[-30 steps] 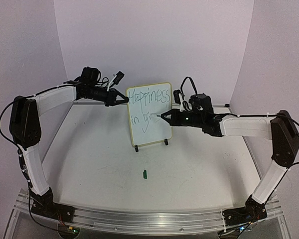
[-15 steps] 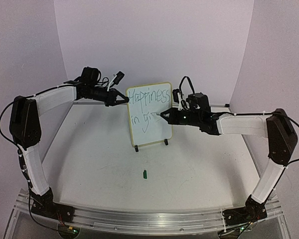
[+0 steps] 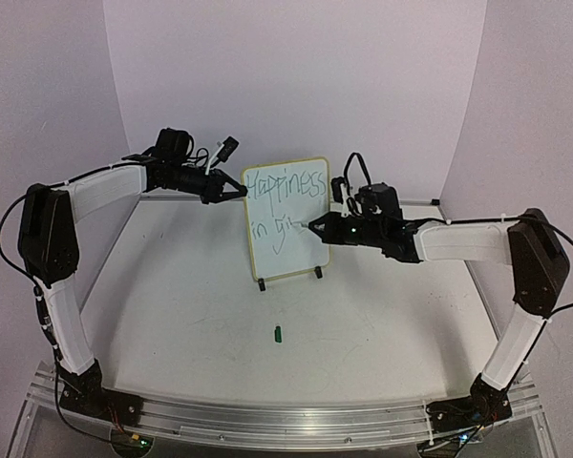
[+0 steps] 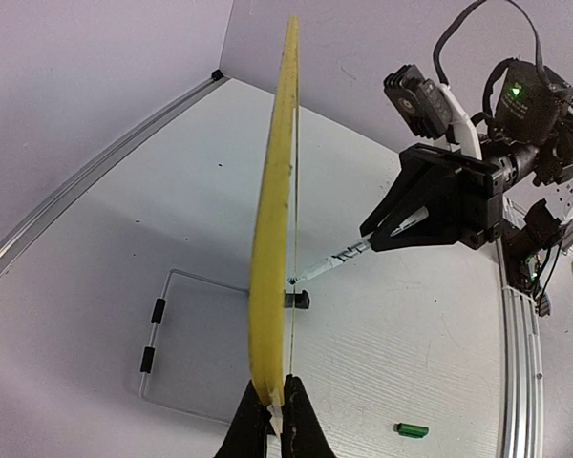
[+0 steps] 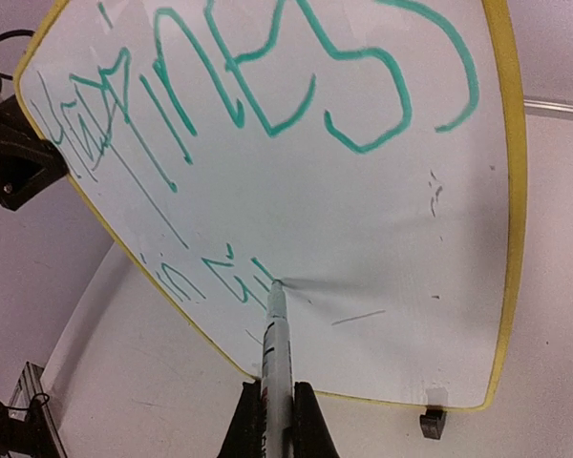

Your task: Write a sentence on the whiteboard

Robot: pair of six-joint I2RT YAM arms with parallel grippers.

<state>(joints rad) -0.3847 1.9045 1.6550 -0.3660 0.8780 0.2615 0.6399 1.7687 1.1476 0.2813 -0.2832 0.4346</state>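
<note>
The whiteboard (image 3: 301, 250) stands upright on a wire stand mid-table, yellow-rimmed. The sentence (image 3: 285, 184) reads "Happiness" in green, with "in gi" begun below it. My left gripper (image 3: 241, 194) is shut on the board's left edge; the left wrist view shows the whiteboard (image 4: 272, 239) edge-on, pinched at my left gripper (image 4: 277, 418). My right gripper (image 3: 317, 226) is shut on a white pen (image 5: 275, 353). The pen's tip touches the whiteboard (image 5: 411, 239) at the end of the second line of the sentence (image 5: 231, 272). My right gripper (image 5: 277, 412) sits at the board's right edge.
A small green pen cap (image 3: 278, 333) lies on the table in front of the board, also visible as the cap (image 4: 411, 430). The wire stand (image 4: 158, 334) with black feet extends behind the board. Purple walls close in the back and sides.
My right gripper has shifted the pen tip slightly down and right on the second line, adding a short green stroke. The left arm and the board have not moved.
</note>
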